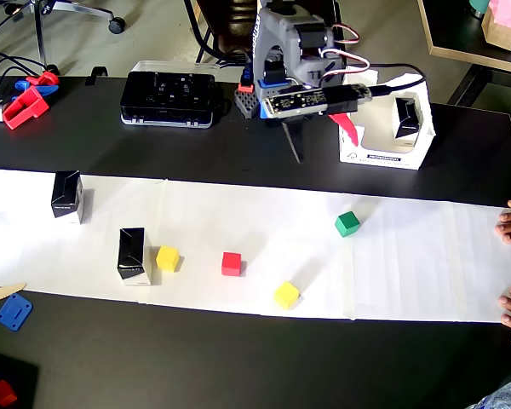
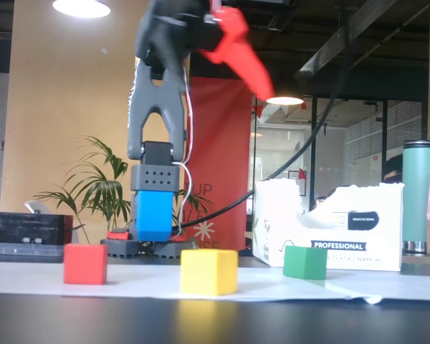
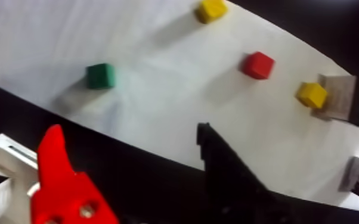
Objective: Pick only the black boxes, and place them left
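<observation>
Overhead view: a black bench [image 1: 238, 358] carries a long white paper strip [image 1: 264, 230]. The claw [image 1: 324, 141] hangs empty above the bench's far edge, its red and black fingers spread apart. Just to its right, a white carton [image 1: 383, 153] holds one black box [image 1: 405, 118]. Two more black boxes [image 1: 66, 194] [image 1: 131, 253] stand upright on the paper, well to its left. They look light, stiff cardboard; pinch across the narrow sides.
</observation>
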